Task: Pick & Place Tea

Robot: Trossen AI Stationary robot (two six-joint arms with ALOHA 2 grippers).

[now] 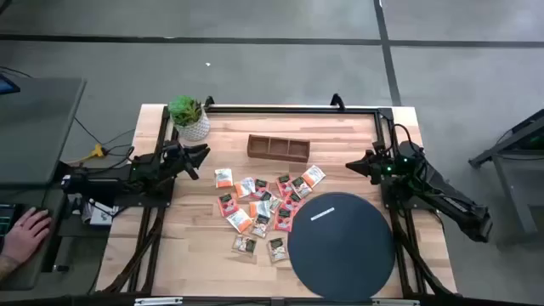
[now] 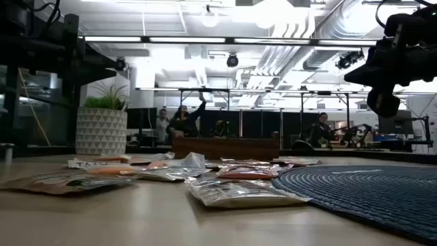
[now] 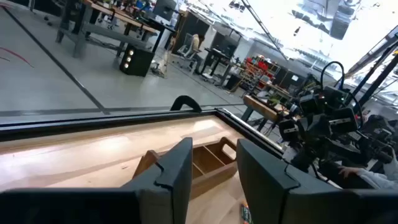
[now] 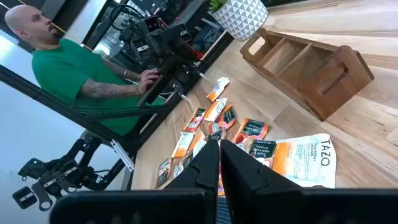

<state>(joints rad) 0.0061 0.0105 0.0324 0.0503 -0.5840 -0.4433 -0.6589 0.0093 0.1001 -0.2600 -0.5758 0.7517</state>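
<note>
Wooden tray (image 1: pixel 278 148) with three compartments, all empty, at the table's far side. Tea sachets (image 1: pixel 259 210), roughly fifteen, lie scattered between the tray and one black disc (image 1: pixel 342 245), a few overlapping its rim. Left gripper (image 1: pixel 201 158), fingers parted and holding nothing, hovers beside one potted plant (image 1: pixel 189 116). Right gripper (image 1: pixel 355 166), fingers closed and empty, hovers at the table's right.

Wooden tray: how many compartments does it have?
3, side by side in a row along the wooden tray, which sits toward the table's far edge, beyond the tea sachets. All look empty.
</note>
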